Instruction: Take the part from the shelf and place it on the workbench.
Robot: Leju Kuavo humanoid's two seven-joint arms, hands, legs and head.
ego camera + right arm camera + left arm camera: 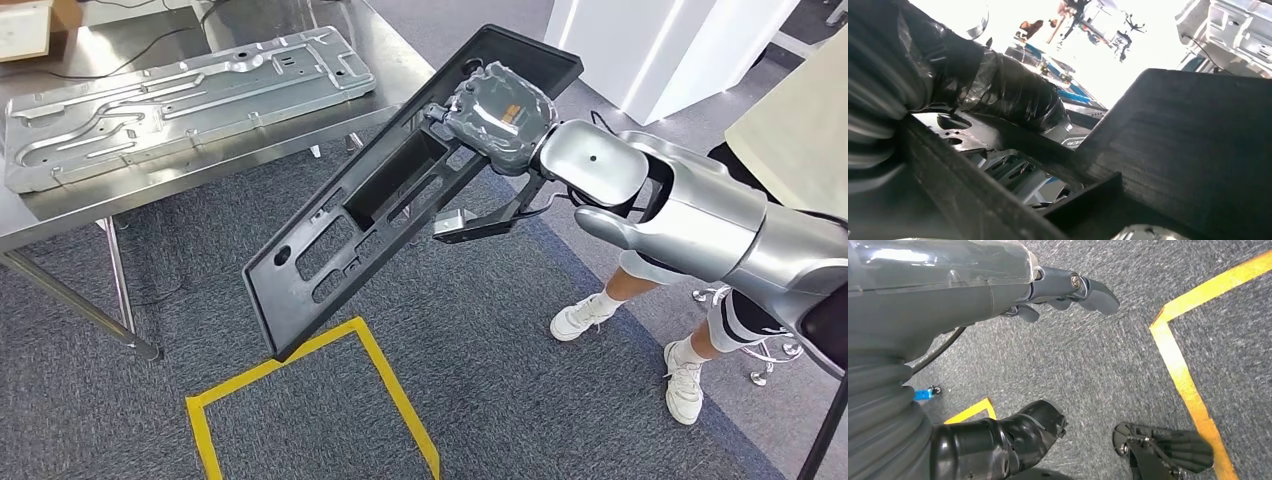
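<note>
You have the long black plastic panel with cut-out slots [385, 195] gripped in the right hand [500, 115], tilted in the air just off the steel workbench's [60, 215] near edge, while your left hand [1068, 290] hangs empty, fingers loosely apart.

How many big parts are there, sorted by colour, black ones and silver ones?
Black: 1, the long panel held in the air by the right hand.
Silver: 1, the metal plate lying flat on the table.
Total: 2.
</note>
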